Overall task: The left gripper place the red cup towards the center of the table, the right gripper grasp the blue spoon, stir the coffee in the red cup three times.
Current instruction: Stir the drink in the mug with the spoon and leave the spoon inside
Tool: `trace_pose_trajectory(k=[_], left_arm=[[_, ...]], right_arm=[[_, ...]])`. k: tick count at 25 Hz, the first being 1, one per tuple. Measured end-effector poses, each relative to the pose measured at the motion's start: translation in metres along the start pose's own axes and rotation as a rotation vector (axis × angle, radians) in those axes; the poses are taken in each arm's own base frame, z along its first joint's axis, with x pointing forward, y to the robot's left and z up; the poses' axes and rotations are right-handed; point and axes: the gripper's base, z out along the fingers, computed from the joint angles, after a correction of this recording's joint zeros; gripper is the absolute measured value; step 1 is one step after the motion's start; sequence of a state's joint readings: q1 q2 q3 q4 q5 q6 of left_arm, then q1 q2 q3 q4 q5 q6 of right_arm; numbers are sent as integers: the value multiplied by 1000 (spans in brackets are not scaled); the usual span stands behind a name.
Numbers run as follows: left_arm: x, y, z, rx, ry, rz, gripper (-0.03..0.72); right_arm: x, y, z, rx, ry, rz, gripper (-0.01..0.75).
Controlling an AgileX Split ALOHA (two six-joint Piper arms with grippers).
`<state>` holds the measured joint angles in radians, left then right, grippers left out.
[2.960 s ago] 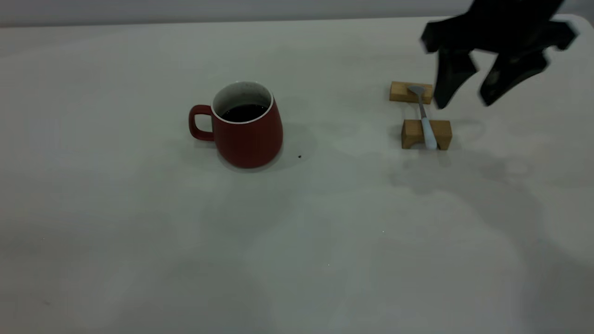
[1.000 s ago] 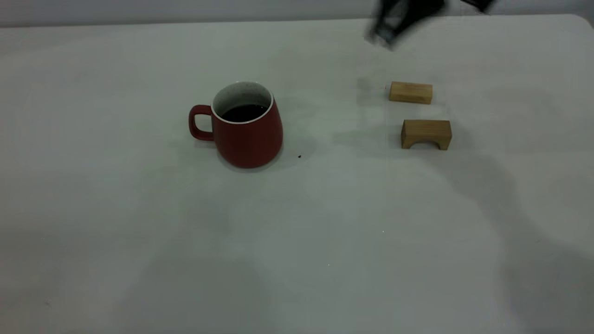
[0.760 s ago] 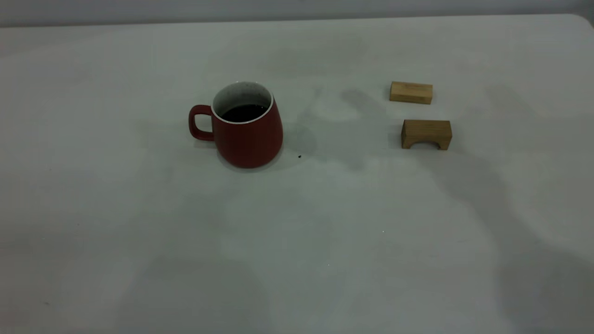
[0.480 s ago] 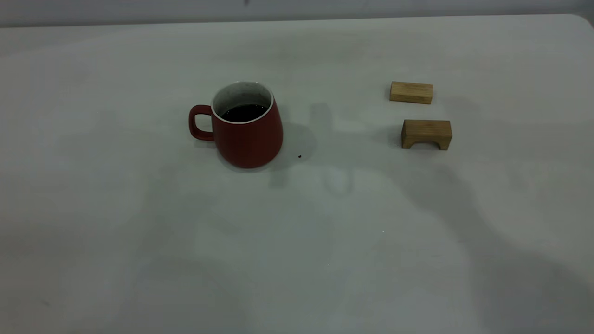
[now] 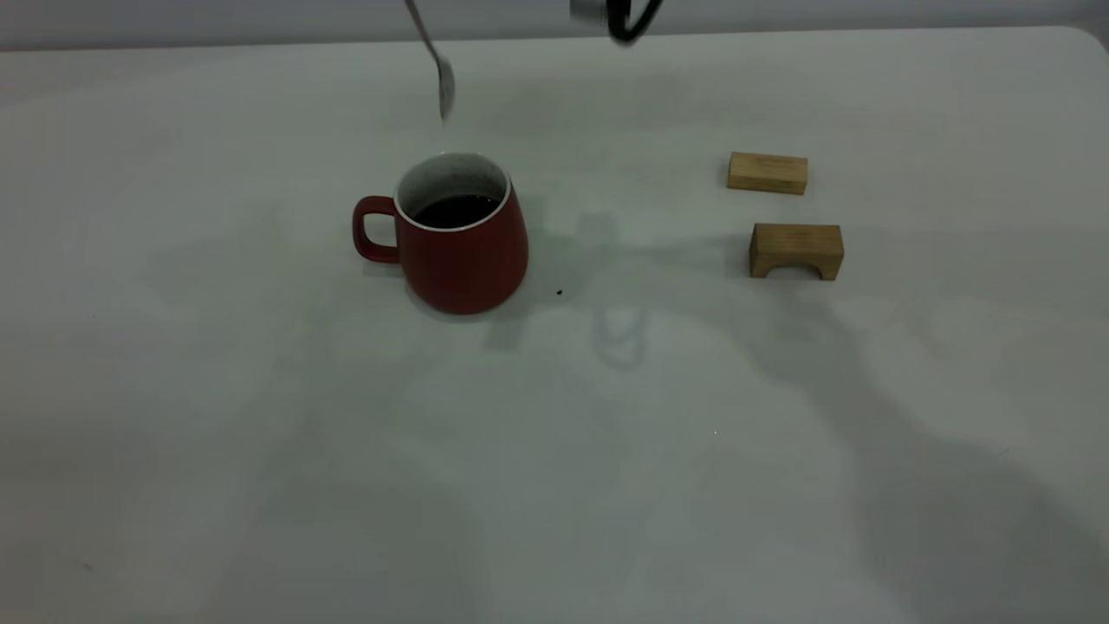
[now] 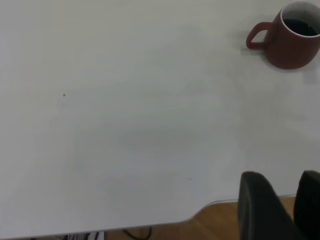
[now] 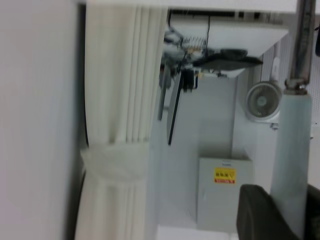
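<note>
The red cup stands on the table left of centre, handle to the left, with dark coffee inside. The blue spoon's grey bowl hangs in the air just above and behind the cup's rim, its neck running off the top edge. In the right wrist view, my right gripper is shut on the spoon's pale blue handle. Only a silver-grey part and cable of the right arm show from outside. My left gripper is parked off the table's edge, open and far from the cup.
Two wooden blocks lie right of the cup: a flat one behind and an arched one in front. A tiny dark speck lies beside the cup. The right wrist view looks out at a curtain, a fan and a cabinet.
The spoon has left the wooden blocks, where the open right gripper hovered over it. The arm rose out of view, and now the spoon's bowl has come down above the cup.
</note>
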<state>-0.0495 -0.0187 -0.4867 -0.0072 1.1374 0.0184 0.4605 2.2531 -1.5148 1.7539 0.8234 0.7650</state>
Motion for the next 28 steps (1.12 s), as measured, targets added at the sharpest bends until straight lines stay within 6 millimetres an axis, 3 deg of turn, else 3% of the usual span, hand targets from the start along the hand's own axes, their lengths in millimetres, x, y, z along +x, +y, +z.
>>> trace_pose_trajectory(k=[9, 20, 28], left_arm=[[0, 0, 0, 0, 0, 0, 245], [0, 0, 0, 0, 0, 0, 245], [0, 0, 0, 0, 0, 0, 245]], right_arm=[[-45, -7, 16, 34, -54, 83, 149], [-88, 4, 47, 45, -50, 94, 149], [-105, 25, 27, 29, -72, 159, 149]])
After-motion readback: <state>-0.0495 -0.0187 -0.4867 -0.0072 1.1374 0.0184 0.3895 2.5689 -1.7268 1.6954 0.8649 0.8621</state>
